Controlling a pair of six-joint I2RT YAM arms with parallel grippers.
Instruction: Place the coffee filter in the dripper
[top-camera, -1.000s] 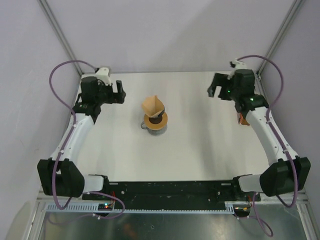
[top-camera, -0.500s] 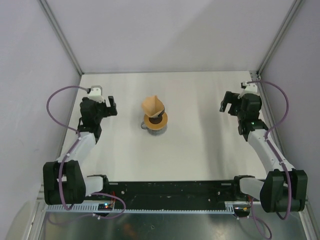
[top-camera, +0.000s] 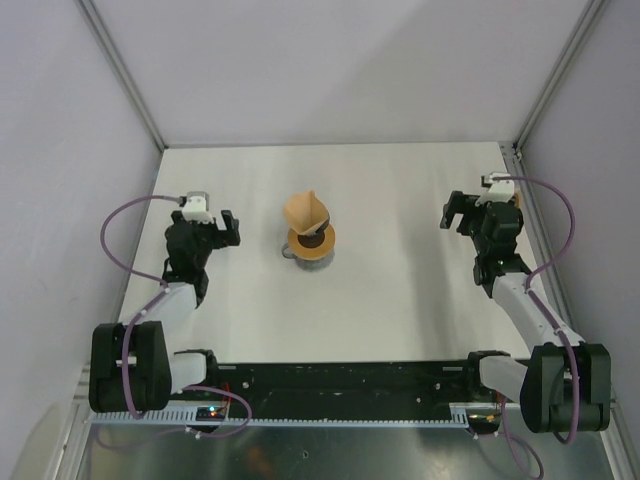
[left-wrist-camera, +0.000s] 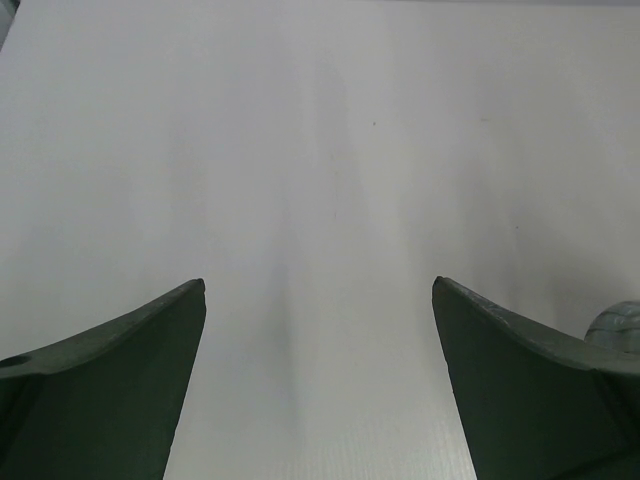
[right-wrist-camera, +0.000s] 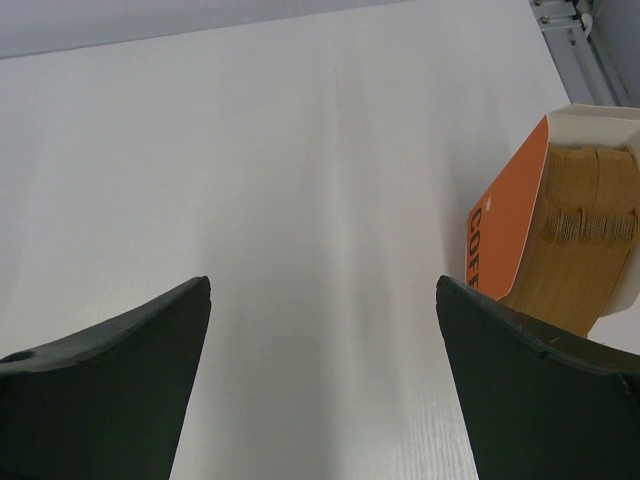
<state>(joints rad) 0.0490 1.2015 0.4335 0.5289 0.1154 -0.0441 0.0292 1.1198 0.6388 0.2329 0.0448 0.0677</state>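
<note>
both the left gripper (top-camera: 232, 229) and the right gripper (top-camera: 452, 212) hang spread open and empty, well apart from the coffee filter (top-camera: 305, 210), which perches mid-table over an amber disc (top-camera: 318, 246); light, floppy paper, probably best pinched gently by its upper edge.

A matt white tabletop (top-camera: 400, 290) lies between pale lilac walls (top-camera: 330, 70) and bare aluminium corner posts (top-camera: 120, 75). A little left of its middle sits a flat round amber disc (top-camera: 318, 256) with a dark centre hole, and a bit of a clear glass jug (top-camera: 288, 254) shows at the disc's left rim. By the tabletop's right edge lies an open orange cardboard box (right-wrist-camera: 505, 215) with black lettering, holding a stack of tan paper pieces (right-wrist-camera: 590, 230). A black rail (top-camera: 340, 378) runs along the near edge.
</note>
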